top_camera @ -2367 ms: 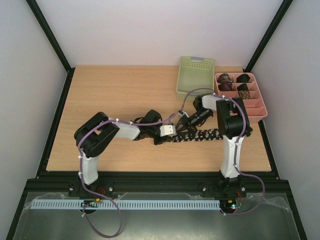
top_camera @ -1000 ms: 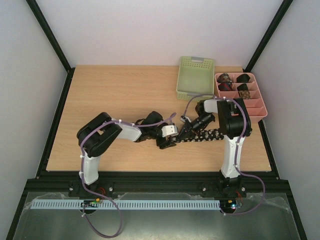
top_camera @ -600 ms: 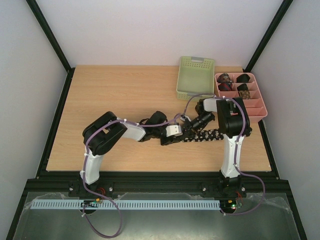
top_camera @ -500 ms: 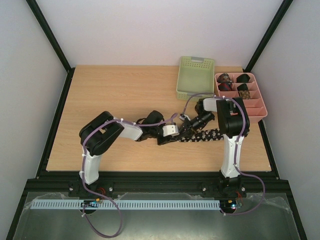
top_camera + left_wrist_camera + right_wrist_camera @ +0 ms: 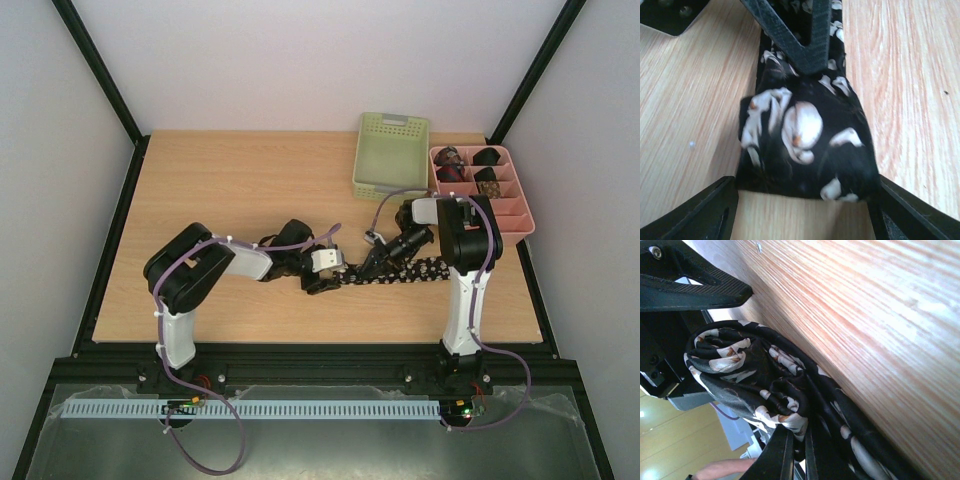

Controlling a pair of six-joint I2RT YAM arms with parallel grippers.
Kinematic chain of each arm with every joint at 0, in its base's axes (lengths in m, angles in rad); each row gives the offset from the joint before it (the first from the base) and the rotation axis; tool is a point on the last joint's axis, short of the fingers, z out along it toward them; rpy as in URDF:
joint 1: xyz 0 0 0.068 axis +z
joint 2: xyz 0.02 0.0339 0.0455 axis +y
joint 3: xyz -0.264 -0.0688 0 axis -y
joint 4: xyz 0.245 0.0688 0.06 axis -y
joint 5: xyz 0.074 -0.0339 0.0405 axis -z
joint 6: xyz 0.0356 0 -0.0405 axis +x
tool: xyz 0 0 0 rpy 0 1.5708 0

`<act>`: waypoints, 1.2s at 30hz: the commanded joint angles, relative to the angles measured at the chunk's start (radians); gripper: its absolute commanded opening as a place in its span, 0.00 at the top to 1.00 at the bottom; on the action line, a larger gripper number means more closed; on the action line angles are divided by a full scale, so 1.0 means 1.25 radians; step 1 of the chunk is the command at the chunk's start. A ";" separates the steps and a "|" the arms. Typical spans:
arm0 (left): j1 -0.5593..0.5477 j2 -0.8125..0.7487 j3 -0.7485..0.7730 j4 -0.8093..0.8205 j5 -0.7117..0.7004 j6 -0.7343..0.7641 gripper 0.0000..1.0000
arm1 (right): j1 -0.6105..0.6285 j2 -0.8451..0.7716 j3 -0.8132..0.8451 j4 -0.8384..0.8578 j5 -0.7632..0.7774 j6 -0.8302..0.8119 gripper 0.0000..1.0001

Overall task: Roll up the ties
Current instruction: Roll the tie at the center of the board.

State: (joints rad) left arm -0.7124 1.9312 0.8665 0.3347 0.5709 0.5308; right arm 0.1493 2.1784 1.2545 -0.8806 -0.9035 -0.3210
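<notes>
Black tie (image 5: 410, 270) with pale dots lies centre frame; the left gripper (image 5: 805, 187) straddles its rolled end, fingers (image 5: 700, 215) wide, while the right gripper (image 5: 796, 445) pinches it tight.

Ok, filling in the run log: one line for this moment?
right gripper: shut on black pale-dotted fabric necktie | left gripper: open, straddling its rolled end | remainder: flat on wooden table

Black tie (image 5: 805, 145), pale floral blotches; pale green basket (image 5: 390, 160); pink tray (image 5: 512, 222); light woodgrain table (image 5: 230, 190)
</notes>
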 commanded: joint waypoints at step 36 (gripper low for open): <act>-0.090 0.165 0.146 -0.057 -0.095 -0.056 0.58 | 0.001 0.047 0.003 0.054 0.151 0.097 0.98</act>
State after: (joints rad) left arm -0.8066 2.0628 1.0771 0.3973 0.5514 0.4248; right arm 0.1444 2.1784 1.2812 -0.8867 -0.8646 -0.2893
